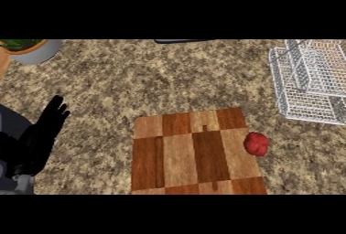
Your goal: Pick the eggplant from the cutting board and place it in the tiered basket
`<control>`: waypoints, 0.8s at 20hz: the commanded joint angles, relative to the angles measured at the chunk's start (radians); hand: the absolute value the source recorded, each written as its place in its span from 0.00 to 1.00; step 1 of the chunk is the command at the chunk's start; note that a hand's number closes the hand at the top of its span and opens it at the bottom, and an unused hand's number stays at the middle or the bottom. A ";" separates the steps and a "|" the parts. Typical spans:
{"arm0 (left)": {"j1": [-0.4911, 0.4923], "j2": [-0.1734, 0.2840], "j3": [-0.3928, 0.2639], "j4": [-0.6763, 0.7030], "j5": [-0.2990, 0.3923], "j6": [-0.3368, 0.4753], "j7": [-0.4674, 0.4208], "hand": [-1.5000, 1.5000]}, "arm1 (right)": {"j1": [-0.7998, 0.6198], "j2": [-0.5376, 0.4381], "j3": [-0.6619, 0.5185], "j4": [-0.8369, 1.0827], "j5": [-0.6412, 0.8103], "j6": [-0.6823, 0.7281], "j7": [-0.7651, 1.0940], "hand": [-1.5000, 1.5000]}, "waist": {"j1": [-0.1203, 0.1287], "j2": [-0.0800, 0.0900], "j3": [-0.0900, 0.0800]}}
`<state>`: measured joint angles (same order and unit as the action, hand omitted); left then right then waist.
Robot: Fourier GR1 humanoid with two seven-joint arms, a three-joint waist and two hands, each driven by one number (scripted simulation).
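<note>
Resting at the lower left edge of the head view, the left hand [42, 132] shows black, fingers straight and spread slightly apart, pointing up and away, holding nothing. Its grey forearm comes in under it at the bottom left corner. Right hand does not show in this view.

Right of the left hand, well apart, lies the cutting board [196, 153], a wood checker of light and dark blocks, its near edge at the view's lower limit. Board top is bare. No purple eggplant shape can be made out; the only loose item is a small red lumpy object [256, 144], sitting just beside the board's right edge, touching or nearly touching it, mostly on the counter rather than on the board. That puts it far right of the hand, past the whole board.

Counter [135, 82] is speckled tan stone, spreading out ahead of the hand.

Farther off and to the far right, the tiered basket [307, 84] is white wire mesh, a lower tray with an upper tier above it, cut by the right edge. It stands beyond the red object, apart from it.

Straight ahead of the hand at the far left corner, a grey bowl-like pot [37, 51] with something green in it. A dark thing [181, 41] sits at the far edge, too little showing to tell what.
</note>
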<state>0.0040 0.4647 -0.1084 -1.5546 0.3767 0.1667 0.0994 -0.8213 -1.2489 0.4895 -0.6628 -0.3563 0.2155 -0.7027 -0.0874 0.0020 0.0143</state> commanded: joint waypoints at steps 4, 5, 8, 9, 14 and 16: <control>-0.090 -0.029 -0.045 0.022 -0.040 -0.012 0.025 0.50 | 0.081 -0.083 -0.063 0.237 0.037 0.173 -0.341 1.00 | 0.094 0.010 -0.011; -0.077 -0.005 -0.042 -0.048 -0.014 -0.033 0.083 0.50 | 0.092 -0.043 -0.060 0.234 0.050 0.142 -0.337 1.00 | 0.103 0.006 -0.011; -0.064 -0.057 -0.067 -0.003 -0.062 -0.009 0.033 0.50 | 0.035 -0.004 -0.067 0.229 0.076 0.154 -0.240 1.00 | 0.109 0.005 -0.013; -0.085 -0.037 -0.045 0.010 -0.059 -0.031 0.026 0.50 | 0.039 -0.020 -0.082 0.238 0.076 0.173 -0.275 1.00 | 0.105 0.004 -0.013; -0.037 -0.052 -0.041 -0.013 -0.069 -0.043 0.025 0.50 | 0.013 0.034 -0.086 0.189 0.135 0.142 -0.170 1.00 | 0.102 -0.001 -0.014; -0.070 -0.055 -0.019 0.011 -0.070 -0.045 0.042 0.50 | 0.000 0.026 -0.102 0.187 0.157 0.162 -0.147 1.00 | 0.099 0.000 -0.014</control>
<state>-0.0694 0.4194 -0.1449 -1.5424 0.3195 0.1203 0.1363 -0.8164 -1.2247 0.4105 -0.4690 -0.2313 0.3014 -0.8280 0.0149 0.0046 0.0008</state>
